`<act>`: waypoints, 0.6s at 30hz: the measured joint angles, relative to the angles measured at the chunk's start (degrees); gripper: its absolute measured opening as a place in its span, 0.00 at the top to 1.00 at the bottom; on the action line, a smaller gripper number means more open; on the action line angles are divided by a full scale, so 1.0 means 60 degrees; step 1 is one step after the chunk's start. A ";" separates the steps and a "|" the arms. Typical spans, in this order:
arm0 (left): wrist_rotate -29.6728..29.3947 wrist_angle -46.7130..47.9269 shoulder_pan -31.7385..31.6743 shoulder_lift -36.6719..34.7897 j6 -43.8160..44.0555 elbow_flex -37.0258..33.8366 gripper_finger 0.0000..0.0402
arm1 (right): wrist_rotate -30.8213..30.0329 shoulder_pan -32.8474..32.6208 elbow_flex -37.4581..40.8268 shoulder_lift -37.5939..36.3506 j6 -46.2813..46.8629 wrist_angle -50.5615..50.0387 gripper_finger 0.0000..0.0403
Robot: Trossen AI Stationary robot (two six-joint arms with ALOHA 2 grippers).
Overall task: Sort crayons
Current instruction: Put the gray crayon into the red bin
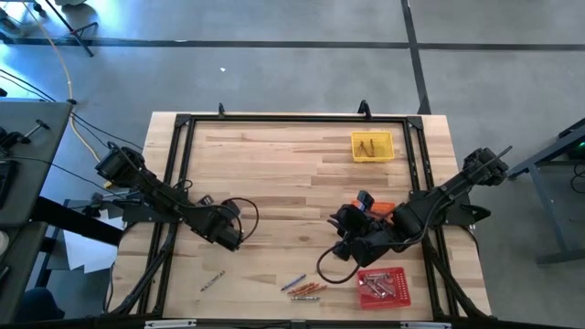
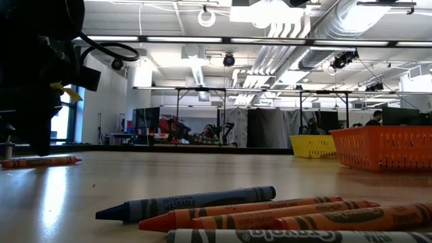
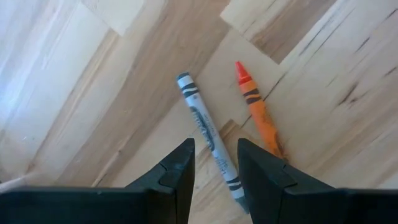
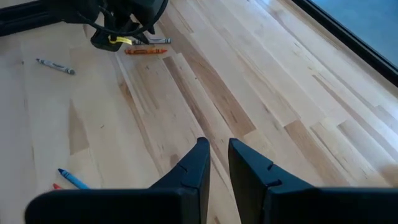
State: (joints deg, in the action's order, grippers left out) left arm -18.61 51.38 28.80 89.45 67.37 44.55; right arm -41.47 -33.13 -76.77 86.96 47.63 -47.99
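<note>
Two crayons lie on the worktop under the left end effector — fingers narrowly parted, empty, straddling the grey one; drop straight, avoid the orange. Right end effector waits, nearly closed.

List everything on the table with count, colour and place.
Table: one, pale wood.
Yellow tray: one, far right, a few crayons inside.
Orange tray: one, partly under the right arm.
Red tray: one, front right, grey crayons inside.
Crayon cluster: one blue, several orange, front middle.
Lone crayon: one, grey, front left.
Crayon pair: one grey, one orange, below the left gripper.
Left gripper: open, over the pair's grey crayon.
Right gripper: nearly closed, empty, above bare wood.
</note>
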 joint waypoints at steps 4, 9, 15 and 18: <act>0.0028 -0.0600 -0.0001 0.0003 0.0009 -0.0470 0.73 | 0.0005 -0.0057 0.0000 0.0000 0.0058 0.0000 0.87; 0.0276 -0.1746 -0.0130 -0.0123 0.0189 -0.1285 0.73 | 0.0015 -0.0069 0.0000 0.0000 0.0235 -0.0008 0.87; 0.0415 -0.1820 -0.0162 -0.0164 0.0160 -0.1344 0.78 | 0.0015 -0.0069 0.0000 0.0000 0.0232 -0.0036 0.87; 0.0542 -0.1809 -0.0177 -0.0324 0.0084 -0.1377 0.88 | 0.0014 -0.0065 0.0000 0.0000 0.0225 -0.0040 0.87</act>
State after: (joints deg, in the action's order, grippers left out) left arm -15.36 40.53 27.73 87.50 67.88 36.29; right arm -41.39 -33.52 -76.77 86.96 48.97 -48.23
